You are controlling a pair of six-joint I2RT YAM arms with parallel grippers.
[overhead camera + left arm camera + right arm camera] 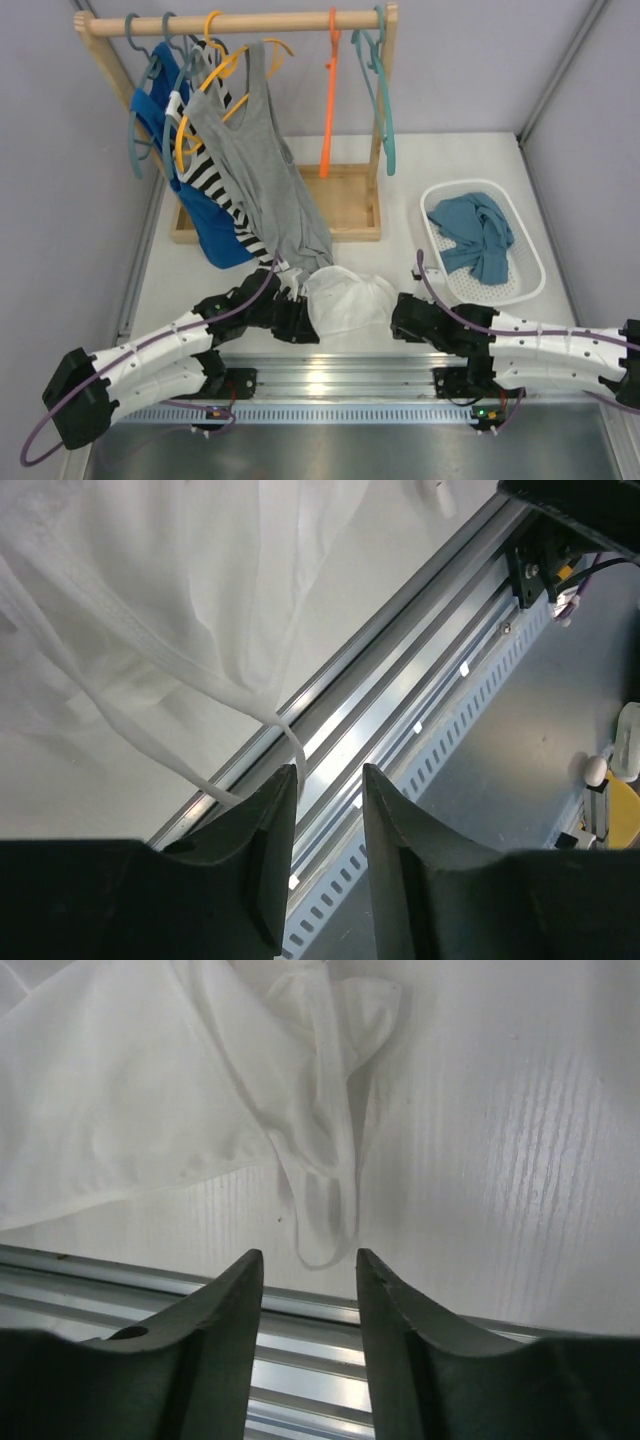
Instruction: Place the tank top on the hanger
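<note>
Two entries: left claw (330, 770) low beside tank top (345, 300), narrowly parted, strap (285, 730) seemingly touching one finger (268, 825); right claw (308, 1253) low, parted, empty, with strap loop (347, 1175) just ahead.

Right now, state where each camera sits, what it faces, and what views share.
Top external: above and behind the robot, looking down on table, clothes rack, laundry basket, left arm, right arm.
Left wrist: on its arm, past the left tool at the tank top and aluminium rail.
Right wrist: likewise, past the right tool at the strap loop.
Shared: all show the tank top; both wrists show the rail.
</note>
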